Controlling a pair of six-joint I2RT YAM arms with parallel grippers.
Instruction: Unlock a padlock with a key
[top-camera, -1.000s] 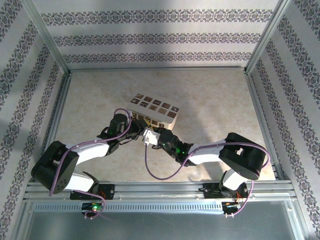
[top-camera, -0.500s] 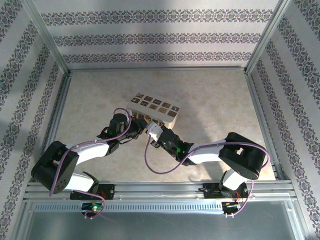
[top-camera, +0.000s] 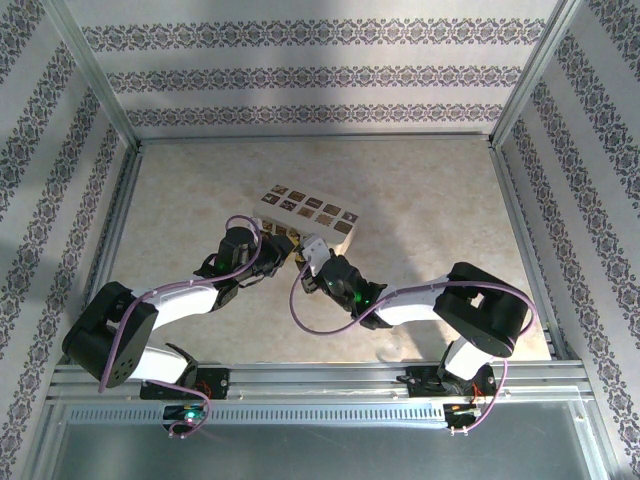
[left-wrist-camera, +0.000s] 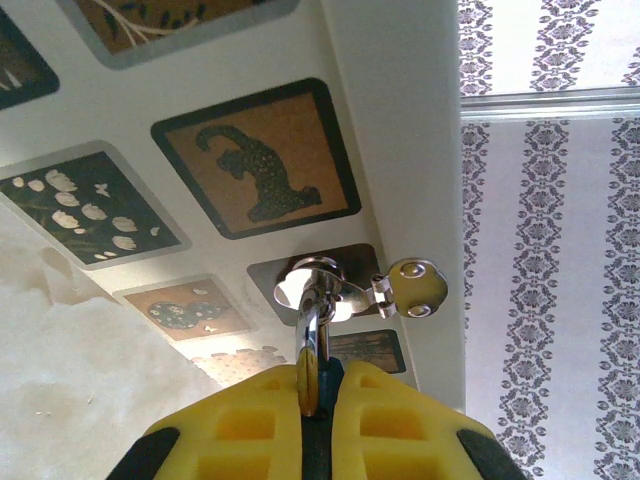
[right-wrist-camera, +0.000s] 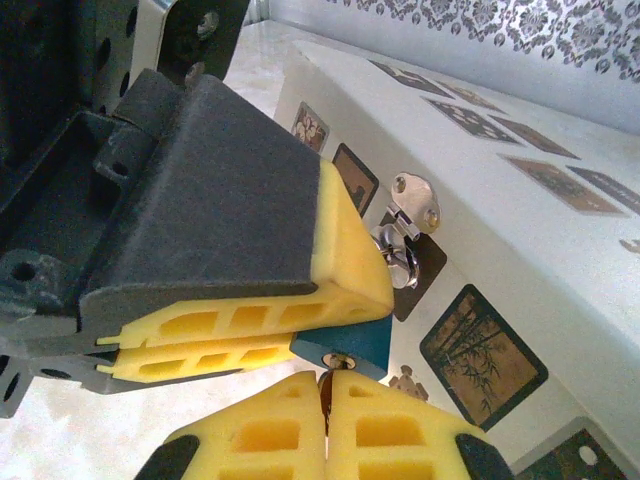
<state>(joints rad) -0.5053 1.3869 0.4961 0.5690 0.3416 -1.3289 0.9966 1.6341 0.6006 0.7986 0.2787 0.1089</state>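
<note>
The padlock has a blue body, and its silvery shackle runs through a metal hasp on the side of the cream box. My left gripper is shut on the padlock from below, its yellow fingers clamped on the blue body. My right gripper is shut on the dark key, whose tip sits at the keyhole in the lock's bottom face. In the top view both grippers meet at the box's near side, left gripper and right gripper.
The cream box with dark picture tiles lies at an angle mid-table. A purple cable loops from the right arm over the table. Aluminium rails run along the near edge, and patterned walls stand on three sides.
My right gripper has turned at the padlock, barely moving from its place. The left arm has stayed put.
</note>
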